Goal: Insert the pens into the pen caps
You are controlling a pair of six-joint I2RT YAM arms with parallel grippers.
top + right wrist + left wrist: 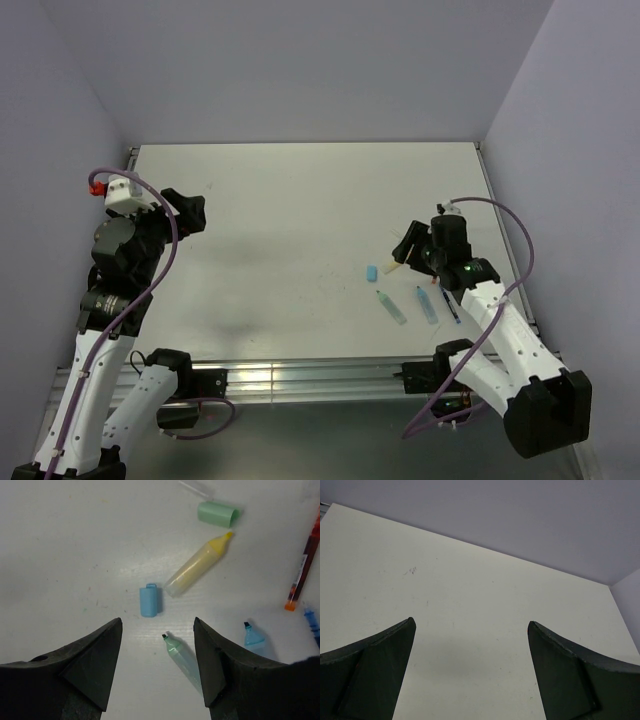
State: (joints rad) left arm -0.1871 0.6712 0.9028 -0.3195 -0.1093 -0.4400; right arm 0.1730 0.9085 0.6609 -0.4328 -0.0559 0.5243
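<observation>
My right gripper [157, 625] [405, 245] hangs open over the pens at the table's right side, holding nothing. Between its fingers, lower down, lies the uncapped pale green marker [182, 656] [390, 306]. Just beyond the fingertips is a light blue cap [149, 600] [371, 271], with the yellow marker [197, 566] and a green cap [216, 514] farther off. To the right are the light blue marker [254, 636] [426, 303], a red pen [302, 567] and a dark blue pen [312, 622] [452, 305]. My left gripper [471, 622] [192, 210] is open over bare table at the far left.
The white table [300, 220] is walled by grey panels at the back and both sides. A small clear piece [195, 487] lies past the green cap. A metal rail [300, 378] runs along the near edge between the arm bases.
</observation>
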